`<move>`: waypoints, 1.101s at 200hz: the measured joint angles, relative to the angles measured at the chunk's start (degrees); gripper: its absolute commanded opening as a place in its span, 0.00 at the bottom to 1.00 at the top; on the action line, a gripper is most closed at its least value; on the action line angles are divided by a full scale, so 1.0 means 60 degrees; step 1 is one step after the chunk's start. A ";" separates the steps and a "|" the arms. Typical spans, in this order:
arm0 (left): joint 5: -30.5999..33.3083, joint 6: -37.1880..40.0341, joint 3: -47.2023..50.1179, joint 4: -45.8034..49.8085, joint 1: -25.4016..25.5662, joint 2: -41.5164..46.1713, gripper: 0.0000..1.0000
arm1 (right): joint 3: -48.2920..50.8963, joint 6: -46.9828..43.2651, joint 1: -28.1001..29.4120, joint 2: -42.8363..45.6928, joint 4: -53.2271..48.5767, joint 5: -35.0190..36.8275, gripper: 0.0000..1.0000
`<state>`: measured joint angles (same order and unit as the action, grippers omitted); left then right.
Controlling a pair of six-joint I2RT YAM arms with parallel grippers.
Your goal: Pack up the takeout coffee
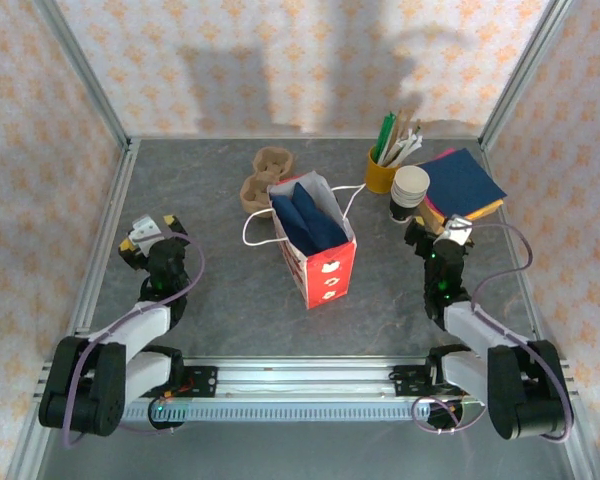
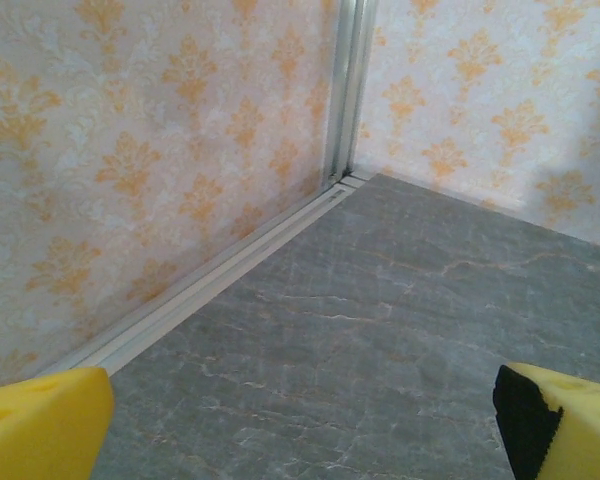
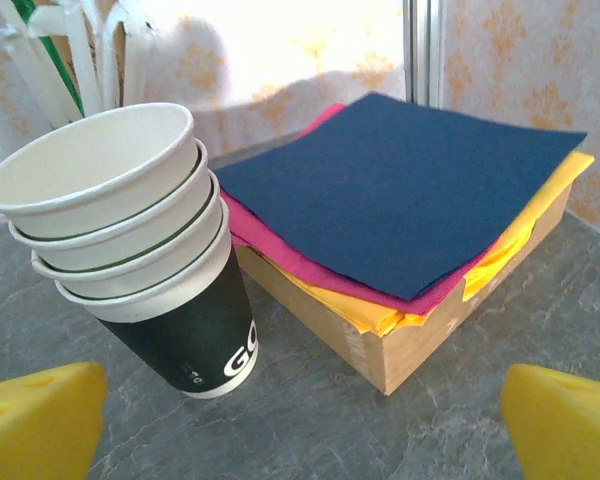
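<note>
– Right gripper (image 3: pixel 300 430) status: is it carrying anything?

– Negative. Its jaws are standing wide apart and gripping nothing; one yellow finger (image 3: pixel 40 420) is showing at each lower corner of the wrist view. Left gripper (image 2: pixel 300 425) is matching it: spread wide, holding nothing, and facing the wall (image 2: pixel 130 150) at 9 o'clock of the bag (image 1: pixel 320 262).

– Where is the coffee sitting?

– Cups (image 3: pixel 130 240) are standing as a nested stack with the dark one at the bottom, leaning slightly. The stack is sitting at 2 o'clock of the bag and at 11 o'clock of the right gripper, near it but apart. Napkins (image 3: pixel 400 190) are lying just beside it at 3 o'clock, and the stirrer cup (image 1: pixel 383 172) is standing at 10 o'clock. No lid is showing on the stack.

– How far is packing progressing?

– Judging from the layout, it is only beginning. The bag is standing open at table (image 1: pixel 230 310) centre and is already holding blue sheets (image 1: pixel 310 225); no cup is sitting in it. A carrier (image 1: pixel 265 180) is lying at 11 o'clock of the bag, apparently unloaded. One cup is probably still needing separating, lidding and placing in the bag.
</note>
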<state>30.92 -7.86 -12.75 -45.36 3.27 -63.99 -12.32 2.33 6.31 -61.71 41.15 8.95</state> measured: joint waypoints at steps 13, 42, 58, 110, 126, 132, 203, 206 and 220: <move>-0.0430 -0.0069 0.0437 -0.1024 -0.0182 -0.0503 0.99 | 0.0368 -0.0255 -0.0018 -0.0419 0.1002 -0.0069 1.00; -0.1268 -0.0095 0.1049 -0.2473 -0.0426 -0.1639 0.99 | 0.0794 -0.0667 -0.0142 -0.1621 0.2914 -0.0342 1.00; -0.1687 -0.0055 0.1049 -0.3461 -0.0514 -0.2091 0.99 | 0.0947 -0.0769 -0.0222 -0.2328 0.3989 -0.0576 1.00; -0.2874 0.0117 0.1188 -0.5887 -0.0783 -0.3592 0.99 | 0.1220 -0.1005 -0.0270 -0.4080 0.6135 -0.1173 1.00; -0.3129 0.0168 0.1184 -0.6087 -0.0798 -0.3909 0.99 | 0.1086 -0.1009 -0.0273 -0.4091 0.6207 -0.1213 1.00; -0.3173 0.0182 0.1173 -0.6033 -0.0798 -0.3898 0.99 | 0.0936 -0.1009 -0.0273 -0.4102 0.6087 -0.1198 1.00; -0.3268 0.0404 0.0688 -0.6007 -0.0623 -0.3920 0.99 | -0.0076 -0.0790 -0.0623 -0.4204 0.5074 -0.1169 1.00; -0.3268 0.0404 0.0674 -0.6007 -0.0623 -0.3920 0.99 | -0.0076 -0.0787 -0.0623 -0.4204 0.5060 -0.1169 1.00; -0.3271 0.0430 0.0583 -0.5880 -0.0608 -0.3920 0.99 | -0.0076 -0.0787 -0.0623 -0.4204 0.5013 -0.1169 1.00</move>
<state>11.29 -5.28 -9.26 -80.64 -0.38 -87.50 -12.78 -2.39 2.57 -86.94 71.22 1.93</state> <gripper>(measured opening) 0.992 0.997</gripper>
